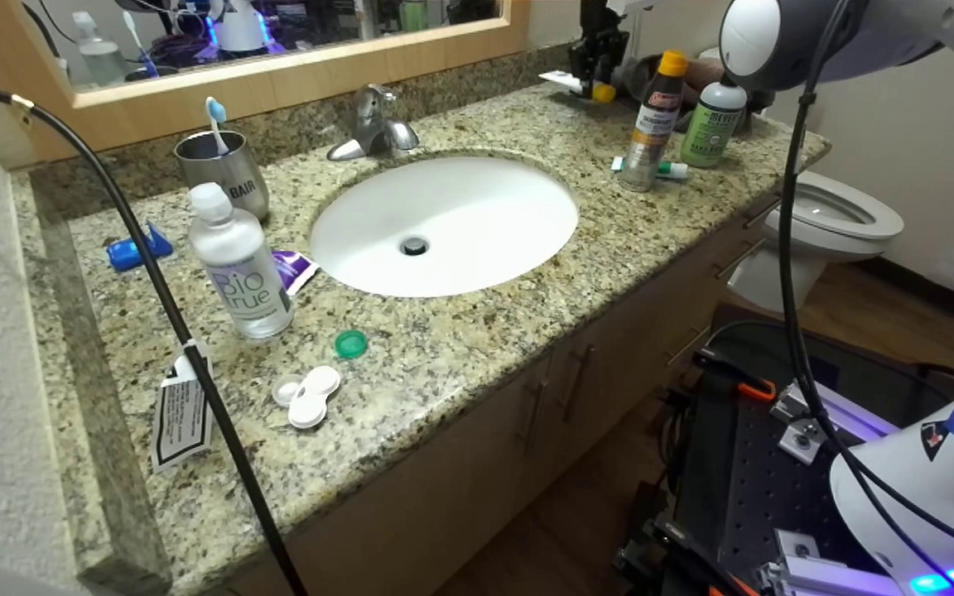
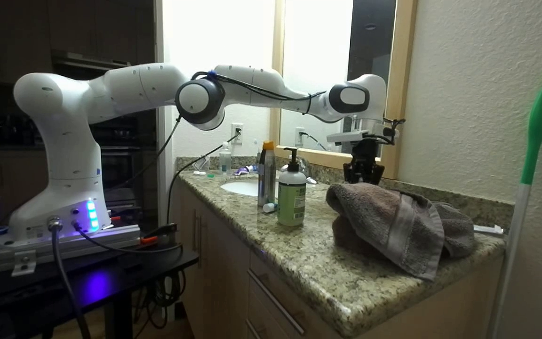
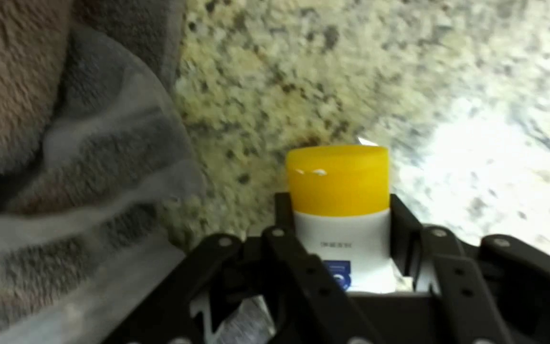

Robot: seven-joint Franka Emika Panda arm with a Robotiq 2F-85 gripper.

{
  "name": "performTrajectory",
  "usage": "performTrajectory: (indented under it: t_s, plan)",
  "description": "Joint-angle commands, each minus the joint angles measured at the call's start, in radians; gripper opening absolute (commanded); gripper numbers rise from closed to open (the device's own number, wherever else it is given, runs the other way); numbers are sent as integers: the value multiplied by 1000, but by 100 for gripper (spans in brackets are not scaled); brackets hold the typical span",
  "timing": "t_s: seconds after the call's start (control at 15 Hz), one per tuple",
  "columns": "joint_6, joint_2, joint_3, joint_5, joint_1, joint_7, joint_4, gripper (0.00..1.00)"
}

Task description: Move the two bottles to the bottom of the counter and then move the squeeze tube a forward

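Grasp: the white plastic squeeze tube with a yellow cap (image 3: 344,251) is grasped by the black two-fingered pincer (image 3: 339,212), with one finger set against each side just below the cap
Tube location: it is held near the back edge of the speckled beige-brown granite table (image 1: 460,356); whether contact is made with the surface cannot be told
Upright, slim: a dark slender bottle with a yellow-orange cap (image 1: 655,120) is seen near the front edge, to one side of the white oval sink (image 1: 485,203)
Upright, pump-topped: a whitish bottle with a green label and black pump (image 2: 292,197) is seen near the slender one, also by the front edge
Lying flat: a small green-and-white tube (image 1: 673,170) is found at the foot of the slender bottle
Heaped: a crumpled grey-brown terry towel (image 2: 384,214) is found near the pincer
Across the sink: a clear plastic bottle lettered "Bio true" (image 1: 247,273) and a brushed-metal cup (image 1: 237,178) are stood
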Motion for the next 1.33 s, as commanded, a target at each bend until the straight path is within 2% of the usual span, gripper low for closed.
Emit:
performTrajectory:
  t_s: [0.0,0.13,0.33,0.8,0.93,1.0,1.07,1.27]
  plan:
    - [19,-90,74,39,45,-56,1,23]
    - [19,-138,94,45,83,-81,3,23]
    - [-63,-207,56,-15,153,-121,-8,23]
    - [-146,-319,-2,-141,274,-399,-28,23]
    - [-83,-328,-10,-157,294,-471,-8,23]
    - [-72,-344,-1,-137,296,-429,-4,23]
    - [-83,-328,-4,-132,292,-410,-26,48]
    - [-74,-353,-3,-132,303,-410,-26,48]
